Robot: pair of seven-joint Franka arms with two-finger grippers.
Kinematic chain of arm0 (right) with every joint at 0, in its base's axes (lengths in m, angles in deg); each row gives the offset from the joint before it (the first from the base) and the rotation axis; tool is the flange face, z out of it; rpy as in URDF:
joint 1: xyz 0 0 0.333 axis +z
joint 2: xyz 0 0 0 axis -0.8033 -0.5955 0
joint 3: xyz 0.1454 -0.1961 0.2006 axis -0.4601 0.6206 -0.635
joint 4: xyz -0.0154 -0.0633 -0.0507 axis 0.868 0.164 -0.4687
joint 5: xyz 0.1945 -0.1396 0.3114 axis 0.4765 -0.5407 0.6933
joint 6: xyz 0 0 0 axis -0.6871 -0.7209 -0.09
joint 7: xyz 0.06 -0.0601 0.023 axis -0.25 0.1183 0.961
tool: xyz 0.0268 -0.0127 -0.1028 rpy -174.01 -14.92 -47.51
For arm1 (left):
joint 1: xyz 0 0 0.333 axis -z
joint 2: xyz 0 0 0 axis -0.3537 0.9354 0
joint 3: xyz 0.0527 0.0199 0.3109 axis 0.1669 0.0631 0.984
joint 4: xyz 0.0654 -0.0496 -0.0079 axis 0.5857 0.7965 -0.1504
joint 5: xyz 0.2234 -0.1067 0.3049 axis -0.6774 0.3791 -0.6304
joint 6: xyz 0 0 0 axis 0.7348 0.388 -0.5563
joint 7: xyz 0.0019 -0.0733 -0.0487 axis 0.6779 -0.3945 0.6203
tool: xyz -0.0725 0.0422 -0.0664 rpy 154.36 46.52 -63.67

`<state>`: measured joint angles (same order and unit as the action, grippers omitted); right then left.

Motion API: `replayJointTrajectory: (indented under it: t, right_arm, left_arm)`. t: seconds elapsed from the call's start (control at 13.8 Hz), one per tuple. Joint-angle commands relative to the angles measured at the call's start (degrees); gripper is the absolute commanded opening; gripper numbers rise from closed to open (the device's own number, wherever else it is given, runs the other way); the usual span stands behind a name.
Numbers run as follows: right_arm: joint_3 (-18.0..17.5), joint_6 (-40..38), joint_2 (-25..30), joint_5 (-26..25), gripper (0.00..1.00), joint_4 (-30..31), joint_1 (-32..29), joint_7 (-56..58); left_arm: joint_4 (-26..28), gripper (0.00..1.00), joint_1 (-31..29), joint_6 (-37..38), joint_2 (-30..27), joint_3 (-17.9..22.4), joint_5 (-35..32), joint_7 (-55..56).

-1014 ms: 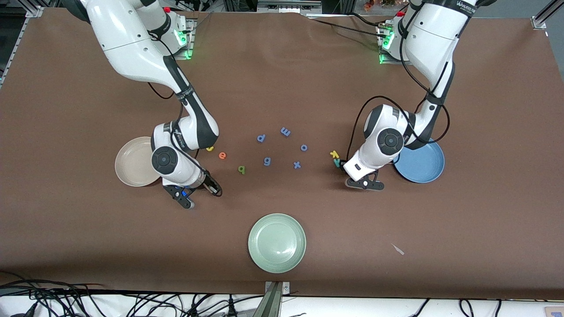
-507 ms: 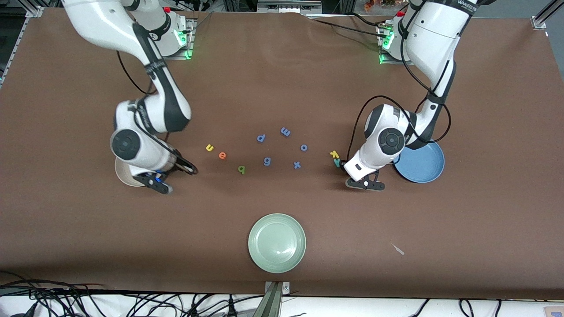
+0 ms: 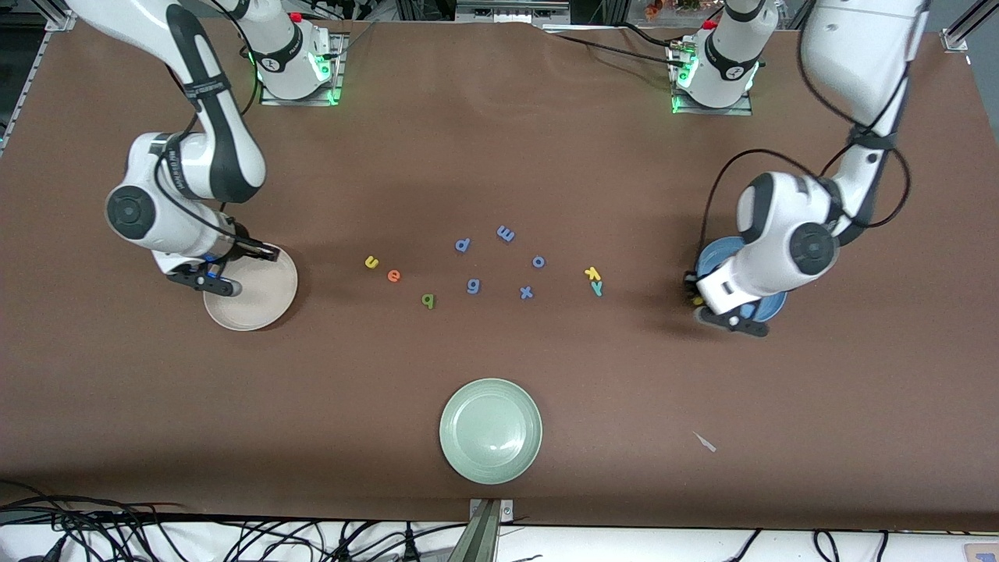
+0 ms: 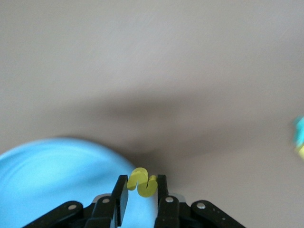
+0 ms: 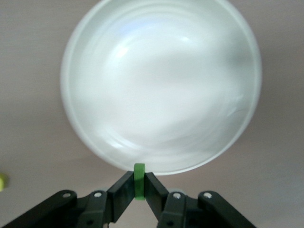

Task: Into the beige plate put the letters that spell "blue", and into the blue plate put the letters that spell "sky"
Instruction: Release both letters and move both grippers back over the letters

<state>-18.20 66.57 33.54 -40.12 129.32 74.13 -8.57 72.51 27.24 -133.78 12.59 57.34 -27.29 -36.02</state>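
Note:
My left gripper [image 3: 695, 297] hangs over the rim of the blue plate [image 3: 773, 306], shut on the yellow s [image 4: 138, 176]. My right gripper [image 3: 269, 253] is shut on the dark green l [image 5: 139, 183] above the rim of the beige plate [image 3: 261, 308]. That plate [image 5: 161, 85] holds no letters. On the table between the plates lie the yellow u [image 3: 371, 262], orange e [image 3: 394, 275] and light green b [image 3: 428, 300] toward the right arm's end. The yellow k [image 3: 592, 273] and teal y [image 3: 597, 289] lie toward the left arm's end.
Blue letters p [image 3: 463, 245], m [image 3: 506, 232], o [image 3: 538, 261], g [image 3: 473, 286] and x [image 3: 526, 293] lie scattered mid-table. A pale green plate [image 3: 490, 430] sits nearer the front camera. A small scrap [image 3: 705, 442] lies beside it, toward the left arm's end.
Both arms swung outward from mid-table. The right gripper carried the l over to the beige plate. The left gripper left the k and y and carried the s to the blue plate.

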Motion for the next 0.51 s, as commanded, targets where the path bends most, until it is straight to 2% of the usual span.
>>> replayJointTrajectory:
  t: [0.0,0.07,0.14,0.22,0.29,0.43]
  right_arm:
    - [1.2,4.6,-2.5,0.1,0.0,0.7,0.2,3.1]
    - [1.2,5.4,-3.3,0.2,0.0,0.1,0.1,3.4]
    - [1.2,5.6,-4.3,0.3,0.55,-0.7,0.1,3.4]
    - [1.0,5.6,-4.3,0.8,1.0,-1.4,0.2,2.6]
    - [0.6,5.0,-4.2,0.9,1.0,-2.1,0.9,2.3]
    - [-1.2,4.5,-4.3,0.9,1.0,-3.2,2.0,-2.7]
  left_arm:
    - [10.3,0.21,-4.7,-1.1,-6.2,-0.8,-0.5,-5.4]
    - [10.7,0.34,-5.5,-1.1,-6.7,-0.8,-2.4,-5.4]
    - [10.6,0.64,-5.7,-1.2,-6.8,-0.8,-3.6,-5.3]
    - [10.6,0.78,-5.7,-1.2,-6.7,-0.9,-3.6,-5.0]
    - [10.4,0.85,-5.7,-1.2,-6.7,-1.2,-3.6,-4.9]
    - [9.9,0.85,-5.7,-1.4,-6.8,-4.0,-3.4,-4.6]
